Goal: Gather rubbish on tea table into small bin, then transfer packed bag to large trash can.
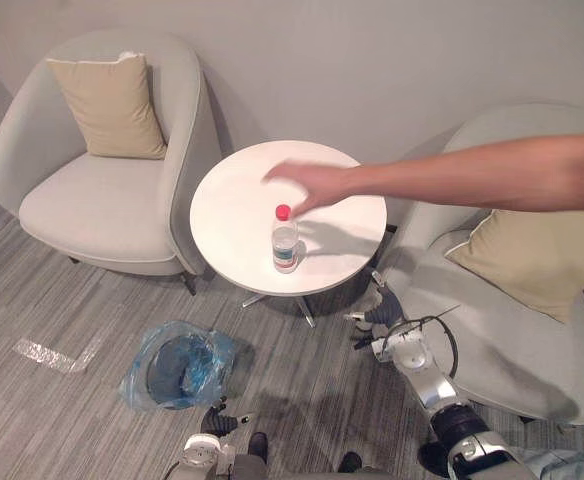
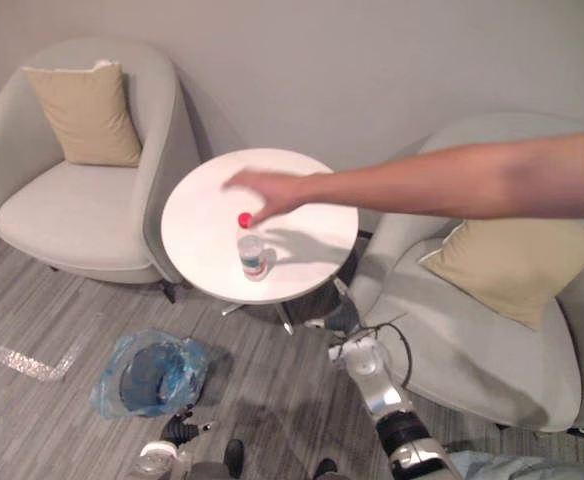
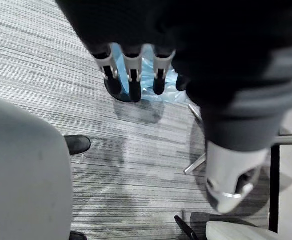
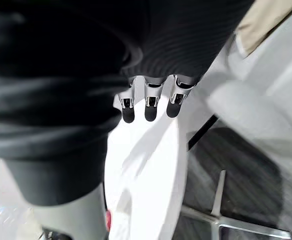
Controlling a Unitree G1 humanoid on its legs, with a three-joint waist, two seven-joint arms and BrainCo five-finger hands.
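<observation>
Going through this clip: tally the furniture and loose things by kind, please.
Armchairs: 2
Cushions: 2
Round table: 1
Bottle: 1
Bin with blue bag: 1
Total: 7

The left robot hand [image 3: 131, 80] hangs low, its fingers straight and relaxed. The right arm [image 1: 424, 378] reaches forward, and the right robot hand [image 1: 374, 320] has loosely extended, empty fingers.
</observation>
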